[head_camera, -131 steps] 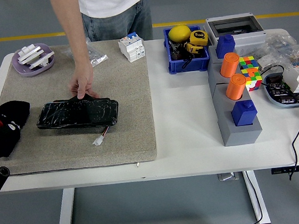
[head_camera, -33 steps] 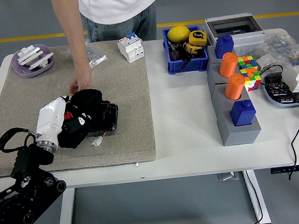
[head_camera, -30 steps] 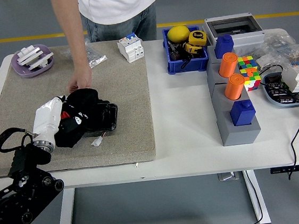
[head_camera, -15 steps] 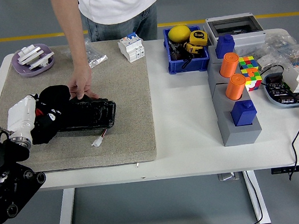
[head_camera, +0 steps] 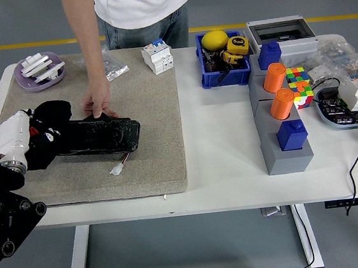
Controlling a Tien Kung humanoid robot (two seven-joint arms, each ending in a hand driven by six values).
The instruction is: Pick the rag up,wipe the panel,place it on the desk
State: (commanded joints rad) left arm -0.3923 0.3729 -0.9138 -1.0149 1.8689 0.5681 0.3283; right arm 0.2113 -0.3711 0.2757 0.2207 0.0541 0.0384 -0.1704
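Rag [head_camera: 45,129] bunched in my left hand [head_camera: 35,133], pressed on one black panel's [head_camera: 99,137] left end, one person's hand [head_camera: 99,103] steadying its far edge, two orange cylinders [head_camera: 278,91] on worktop [head_camera: 218,142].

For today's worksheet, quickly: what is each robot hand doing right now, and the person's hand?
Left hand: closed on the black rag, at the panel's left end.
Right hand: not in view.
Person's hand: pressing on the panel's far edge.
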